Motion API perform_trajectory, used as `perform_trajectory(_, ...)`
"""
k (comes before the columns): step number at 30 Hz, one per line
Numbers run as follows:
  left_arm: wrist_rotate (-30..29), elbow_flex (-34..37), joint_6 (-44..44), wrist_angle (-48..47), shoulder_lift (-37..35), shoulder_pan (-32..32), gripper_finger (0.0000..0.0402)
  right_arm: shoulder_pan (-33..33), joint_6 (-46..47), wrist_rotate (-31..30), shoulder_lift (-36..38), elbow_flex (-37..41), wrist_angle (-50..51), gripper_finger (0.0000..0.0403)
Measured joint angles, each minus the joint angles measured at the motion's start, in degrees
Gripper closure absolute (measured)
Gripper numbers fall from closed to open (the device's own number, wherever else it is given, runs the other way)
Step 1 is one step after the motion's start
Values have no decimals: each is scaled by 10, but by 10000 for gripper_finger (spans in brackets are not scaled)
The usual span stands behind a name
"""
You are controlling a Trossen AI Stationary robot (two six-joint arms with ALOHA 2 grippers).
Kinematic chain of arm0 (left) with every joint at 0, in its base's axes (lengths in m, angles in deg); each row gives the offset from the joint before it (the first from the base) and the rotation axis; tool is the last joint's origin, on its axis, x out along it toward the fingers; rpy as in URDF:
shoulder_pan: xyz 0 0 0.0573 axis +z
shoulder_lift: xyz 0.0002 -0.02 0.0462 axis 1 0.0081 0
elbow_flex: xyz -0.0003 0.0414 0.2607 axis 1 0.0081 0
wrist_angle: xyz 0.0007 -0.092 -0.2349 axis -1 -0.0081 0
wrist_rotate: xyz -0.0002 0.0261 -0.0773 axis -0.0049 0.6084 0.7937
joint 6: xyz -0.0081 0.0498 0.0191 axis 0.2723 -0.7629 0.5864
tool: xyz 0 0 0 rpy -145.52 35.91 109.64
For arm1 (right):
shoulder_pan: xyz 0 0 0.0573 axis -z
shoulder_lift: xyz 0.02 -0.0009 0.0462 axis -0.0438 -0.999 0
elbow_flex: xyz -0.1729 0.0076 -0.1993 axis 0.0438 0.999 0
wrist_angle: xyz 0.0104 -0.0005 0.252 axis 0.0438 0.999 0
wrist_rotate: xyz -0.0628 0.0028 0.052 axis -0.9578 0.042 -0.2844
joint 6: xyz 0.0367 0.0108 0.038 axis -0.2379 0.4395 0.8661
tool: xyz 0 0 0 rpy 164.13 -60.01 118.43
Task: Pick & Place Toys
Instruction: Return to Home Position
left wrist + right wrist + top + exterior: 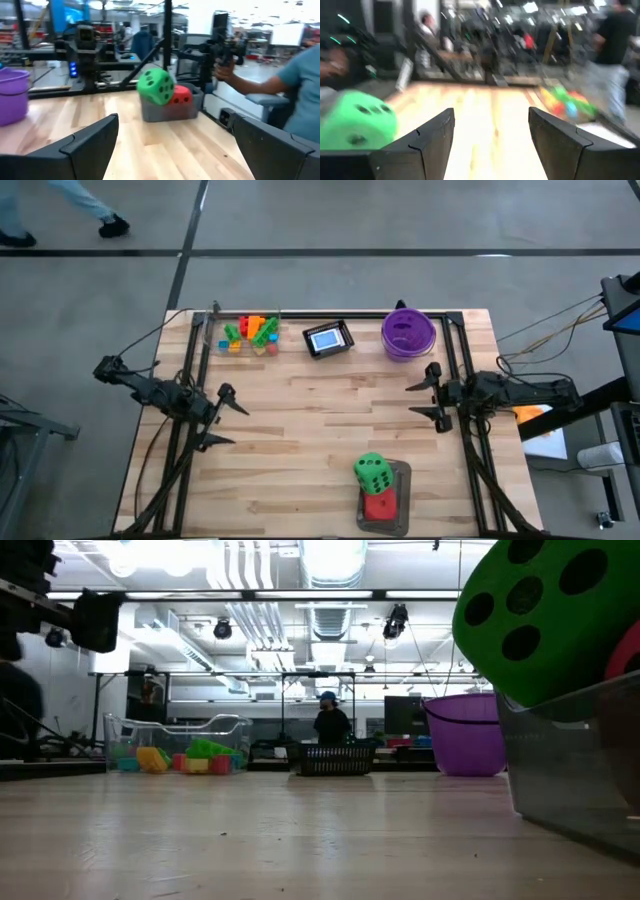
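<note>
A green dotted die [372,473] rests on top of a red die [379,504] in a grey tray [400,480] at the table's near right; they also show in the left wrist view [156,87]. Small bright bricks [251,332] lie in a clear container [215,330] at the far left. A picture card lies in the black mesh basket [328,338]. My left gripper [228,418] is open and empty at the table's left. My right gripper [428,397] is open and empty at the right.
A purple bowl [407,332] stands at the far right. Bare wood lies between the two grippers in the table's middle. A person [295,80] stands beyond the table in the left wrist view, and another walks past the far side [60,210].
</note>
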State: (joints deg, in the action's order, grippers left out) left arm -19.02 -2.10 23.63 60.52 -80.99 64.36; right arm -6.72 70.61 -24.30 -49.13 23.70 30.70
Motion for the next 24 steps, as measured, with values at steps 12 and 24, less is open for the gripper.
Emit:
perform_trajectory(12, 22, 0, -22, 0, 0, 29, 14, 0, -25, -48, -1, 0, 30, 151)
perform_trajectory(24, 17, 2, -23, 0, 5, 29, 14, 0, -31, -51, -54, 0, 28, 151)
